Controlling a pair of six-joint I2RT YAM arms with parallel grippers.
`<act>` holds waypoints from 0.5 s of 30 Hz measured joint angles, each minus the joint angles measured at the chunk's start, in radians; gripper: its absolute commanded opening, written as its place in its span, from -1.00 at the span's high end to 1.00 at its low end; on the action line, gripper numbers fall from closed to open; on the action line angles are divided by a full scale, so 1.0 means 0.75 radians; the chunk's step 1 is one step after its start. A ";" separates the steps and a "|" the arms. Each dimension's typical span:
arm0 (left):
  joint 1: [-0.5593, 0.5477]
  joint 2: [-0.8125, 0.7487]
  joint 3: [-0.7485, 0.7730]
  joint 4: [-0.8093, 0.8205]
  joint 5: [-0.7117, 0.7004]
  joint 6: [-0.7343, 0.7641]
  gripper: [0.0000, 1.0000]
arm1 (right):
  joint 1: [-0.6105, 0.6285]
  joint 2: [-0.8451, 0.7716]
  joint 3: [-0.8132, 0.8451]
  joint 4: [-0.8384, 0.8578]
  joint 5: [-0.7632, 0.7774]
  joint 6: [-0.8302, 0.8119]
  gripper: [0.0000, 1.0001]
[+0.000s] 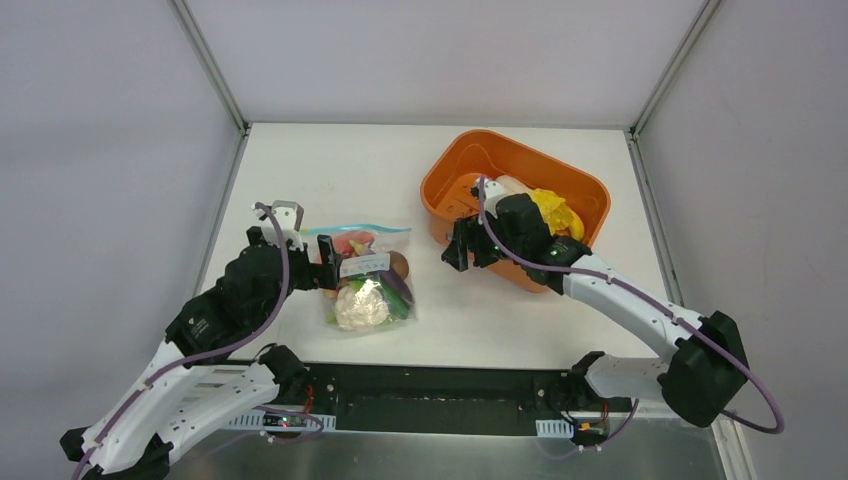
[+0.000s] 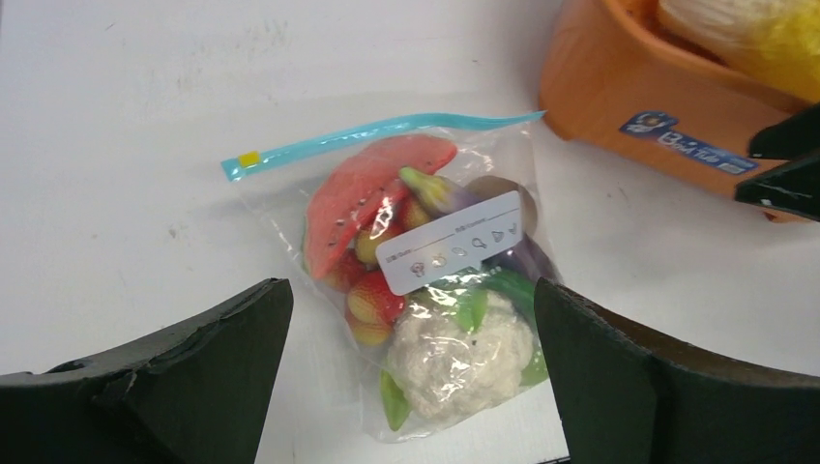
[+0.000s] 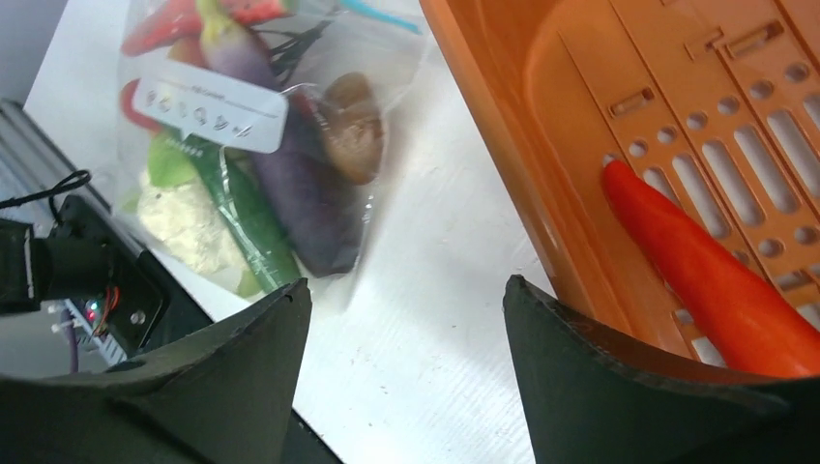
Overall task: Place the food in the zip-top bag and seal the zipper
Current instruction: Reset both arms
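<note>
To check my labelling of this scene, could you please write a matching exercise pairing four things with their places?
Things: 1 cauliflower; 2 red pepper; 3 zipper; 4 white label.
Places: A in the orange tub; B along the mouth of the zip-top bag; C inside the bag, far from its mouth; D on the bag's face.
Pairs: 1-C; 2-A; 3-B; 4-D.

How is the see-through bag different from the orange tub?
The zip-top bag is clear, so its food shows through; the orange tub has solid orange walls. The bag lies flat and crinkly; the tub stands upright, open on top. The bag is smaller than the tub. Both sit on the white table and hold toy food.
</note>
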 measured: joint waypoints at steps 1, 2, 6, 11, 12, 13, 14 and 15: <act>0.030 0.016 0.000 -0.002 0.003 -0.003 -0.98 | -0.021 0.006 0.001 0.000 -0.002 0.001 -0.52; 0.069 0.034 0.000 -0.006 0.010 -0.004 -0.98 | -0.038 0.008 0.001 -0.001 -0.006 0.001 -0.51; 0.232 0.105 0.001 -0.037 0.074 -0.010 -0.98 | -0.068 -0.055 0.001 -0.006 -0.083 0.006 -0.98; 0.409 0.147 0.001 -0.037 0.170 -0.065 -0.98 | -0.093 -0.327 0.000 0.024 0.024 0.046 -0.99; 0.448 0.155 0.001 -0.031 0.193 -0.082 -0.98 | -0.121 -0.363 0.004 0.025 0.075 0.054 -0.99; 0.480 0.169 0.001 -0.028 0.208 -0.099 -0.98 | -0.153 -0.381 0.007 0.024 0.109 0.062 -0.99; 0.503 0.189 0.009 -0.038 0.214 -0.118 -0.98 | -0.204 -0.395 0.015 0.020 0.145 0.074 -0.99; 0.516 0.217 0.027 -0.060 0.210 -0.143 -0.98 | -0.236 -0.403 0.021 0.017 0.173 0.088 -0.99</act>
